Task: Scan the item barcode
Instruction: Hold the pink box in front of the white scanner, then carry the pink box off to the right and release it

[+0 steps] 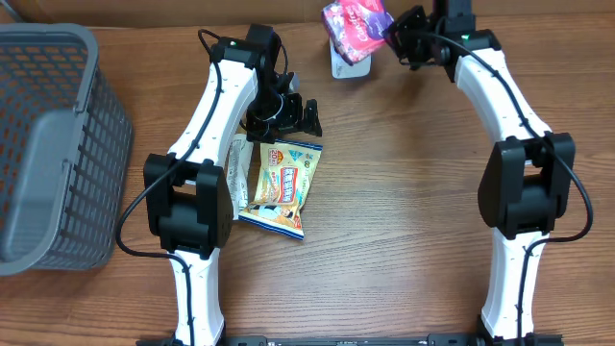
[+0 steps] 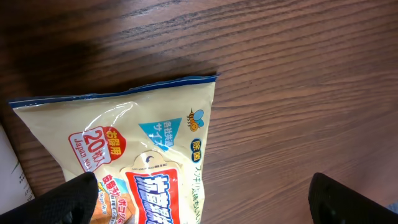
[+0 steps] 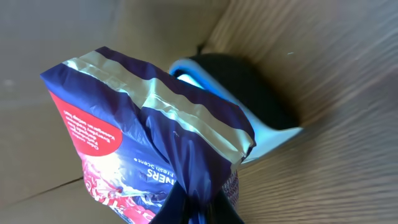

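Pouch (image 1: 356,21) place: at the table's (image 1: 404,192) 12 o'clock edge, held up off the wood, over the scanner's 12 o'clock end.
Pouch look: glossy, pink-red front with white print, dark purple back and a silver sealed band across one end; crumpled where it is gripped.
Right gripper (image 1: 389,34): pressed together on the pouch's pinched lower edge, at the pouch's 3 o'clock.
Right arm pose: reaches from 5 o'clock, elbow bent, wrist turned toward 9 o'clock.
Scanner look: white-and-blue shell with a dark face.
Left gripper (image 1: 293,113): spread wide, hanging above the pack of cleaning wipes.
Basket (image 1: 48,144): grey, at 9 o'clock.
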You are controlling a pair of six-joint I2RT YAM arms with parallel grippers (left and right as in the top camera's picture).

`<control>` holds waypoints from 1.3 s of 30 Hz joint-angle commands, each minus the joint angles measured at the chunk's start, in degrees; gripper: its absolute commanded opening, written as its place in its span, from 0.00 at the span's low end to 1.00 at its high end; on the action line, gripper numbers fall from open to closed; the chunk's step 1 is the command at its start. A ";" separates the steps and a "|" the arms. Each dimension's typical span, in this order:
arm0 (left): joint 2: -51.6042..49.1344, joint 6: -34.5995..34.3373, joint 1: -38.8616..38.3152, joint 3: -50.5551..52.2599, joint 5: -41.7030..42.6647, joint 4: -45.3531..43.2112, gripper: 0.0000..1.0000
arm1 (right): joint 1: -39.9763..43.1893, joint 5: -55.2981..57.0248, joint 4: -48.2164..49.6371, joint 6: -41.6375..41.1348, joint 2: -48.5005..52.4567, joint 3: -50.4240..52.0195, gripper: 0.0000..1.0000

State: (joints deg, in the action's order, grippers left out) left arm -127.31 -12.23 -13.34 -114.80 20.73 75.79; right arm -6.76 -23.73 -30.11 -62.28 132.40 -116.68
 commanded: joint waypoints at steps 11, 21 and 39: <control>1.42 -0.63 0.22 -1.33 -0.39 -0.04 1.00 | 27.47 -0.24 -19.15 4.57 -9.22 -1.46 0.04; 1.42 -0.63 0.22 -1.33 -0.39 -0.04 1.00 | 45.99 12.11 -32.68 13.38 -9.16 -1.33 0.04; 1.42 -0.63 0.22 -1.33 -0.39 -0.04 1.00 | 49.44 19.69 -20.44 19.08 -6.80 0.96 0.04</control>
State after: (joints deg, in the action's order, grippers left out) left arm -127.33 -12.23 -13.34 -114.80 20.73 75.77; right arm 43.44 -4.91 -52.45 -44.34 125.84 -115.77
